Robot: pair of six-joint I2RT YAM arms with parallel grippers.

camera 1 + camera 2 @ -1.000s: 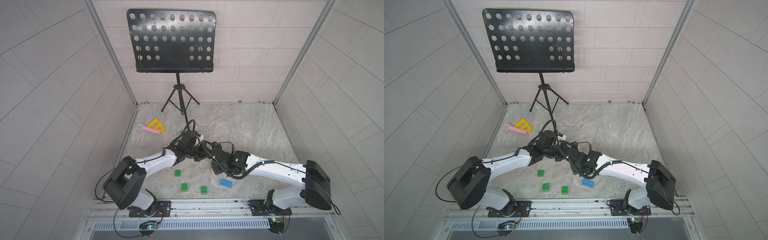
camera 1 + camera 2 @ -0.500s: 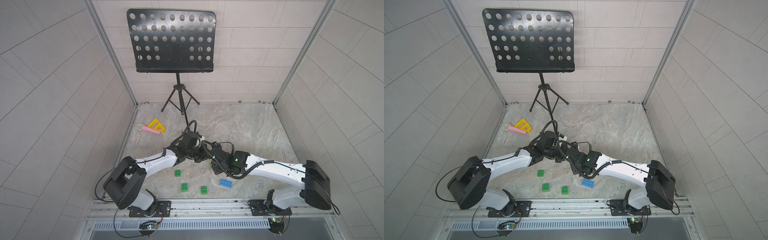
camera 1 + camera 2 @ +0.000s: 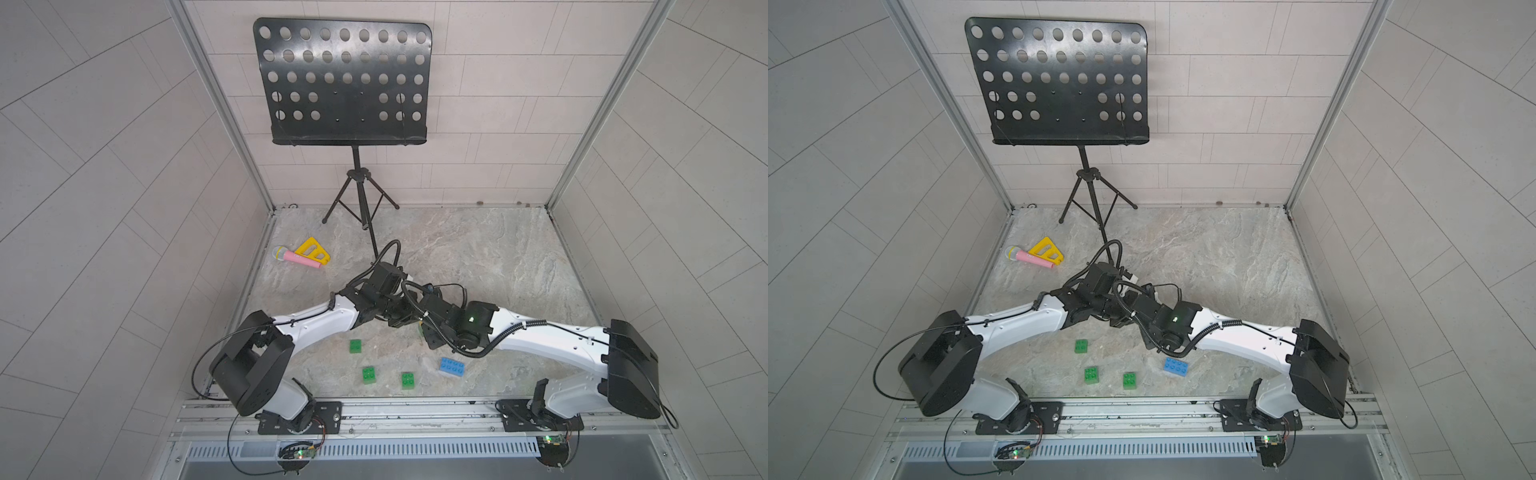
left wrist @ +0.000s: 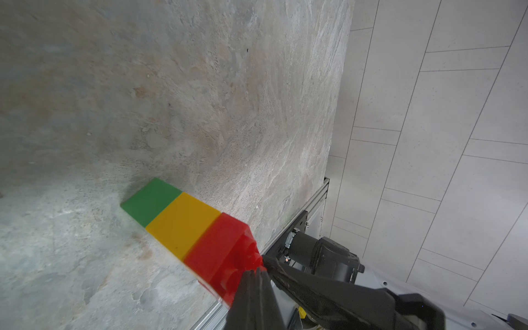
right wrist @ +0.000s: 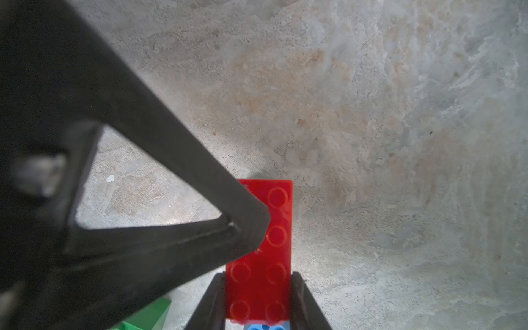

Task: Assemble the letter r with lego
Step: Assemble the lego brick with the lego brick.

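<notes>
Currently, a short column of lego is kept upright near the middle of the counter (image 3: pixel 478 257): a green brick (image 4: pixel 151 200) at the foot, a yellow brick (image 4: pixel 183 225) on it, and a long red brick (image 5: pixel 274 217) on top. The red brick is clamped across its narrow width by the right tool (image 5: pixel 258 300), whose jaws are closed against its two long sides. The left tool (image 4: pixel 254 281) is shut with nothing between its fingers, and its joined tip is set on the studded top of the red brick.

This arrangement is judged to serve seating. The brick is steadied from the sides while it is pressed from above, so that the column is not tipped. Being longer than the bricks beneath, the red brick is expected to overhang and give the arm of the r. How fully it is seated cannot be told.

In both top views the two wrists are crowded over the column with their cables close together, so little room is left between them. A straight lift is judged the safest withdrawal.

Three loose green bricks (image 3: pixel 369 375) and a blue brick (image 3: pixel 452 367) lie apart from the column, near the front rail (image 3: pixel 374 409) between the arms. Bare counter is left behind the column and toward the robot's right. A leg of the music stand (image 3: pixel 340 83) comes down just behind the left wrist. The pink toy microphone (image 3: pixel 297 258) and yellow triangular toy (image 3: pixel 313 249) lie well apart by the left wall.
</notes>
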